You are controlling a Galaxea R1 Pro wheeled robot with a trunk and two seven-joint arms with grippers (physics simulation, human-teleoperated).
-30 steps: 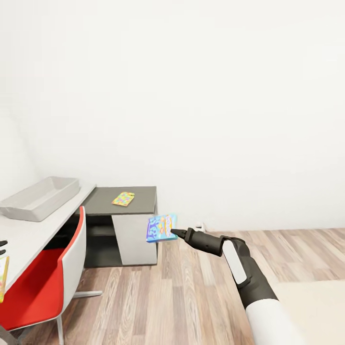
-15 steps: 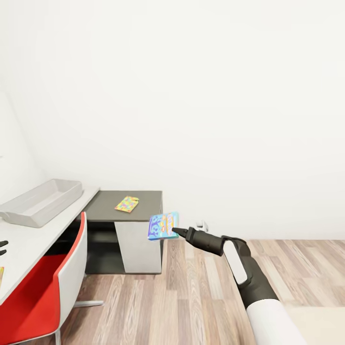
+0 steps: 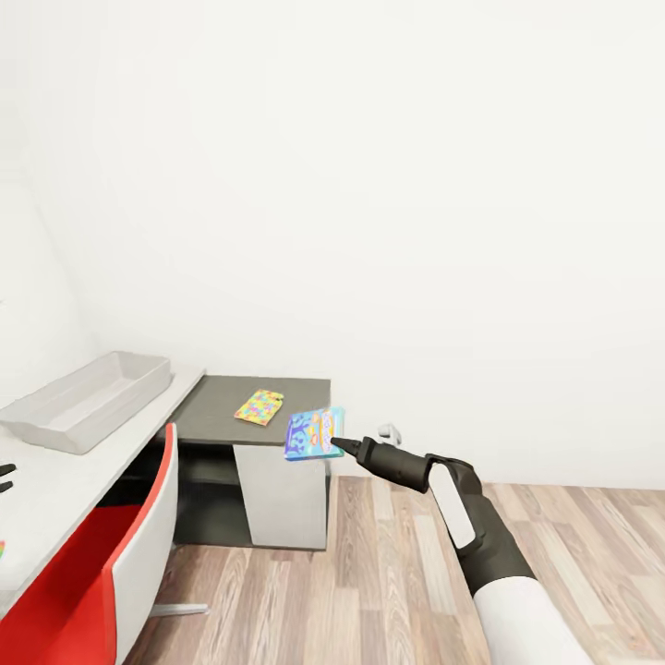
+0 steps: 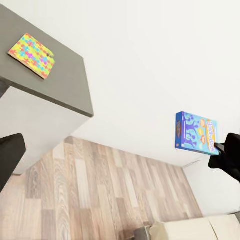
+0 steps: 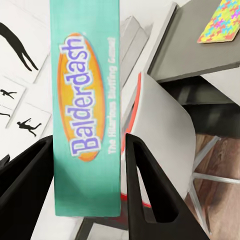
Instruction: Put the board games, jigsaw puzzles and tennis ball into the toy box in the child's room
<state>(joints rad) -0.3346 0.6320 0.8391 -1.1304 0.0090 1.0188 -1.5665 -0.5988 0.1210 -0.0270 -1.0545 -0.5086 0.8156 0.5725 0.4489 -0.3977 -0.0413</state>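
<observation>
So far the toy box (image 3: 92, 399) at the far end of the table (image 3: 55, 480) looks empty, which tells me none of the toys are away yet. The right gripper (image 3: 334, 446) is clamped on a blue board game (image 3: 313, 434), spine reading Balderdash between its fingers, held in mid-air just off the cabinet's (image 3: 249, 420) near corner. One puzzle (image 3: 259, 406) lies on the cabinet top near its front edge; of the left gripper (image 3: 5, 477) I see just dark fingertips at the table's edge and cannot tell how it stands.
</observation>
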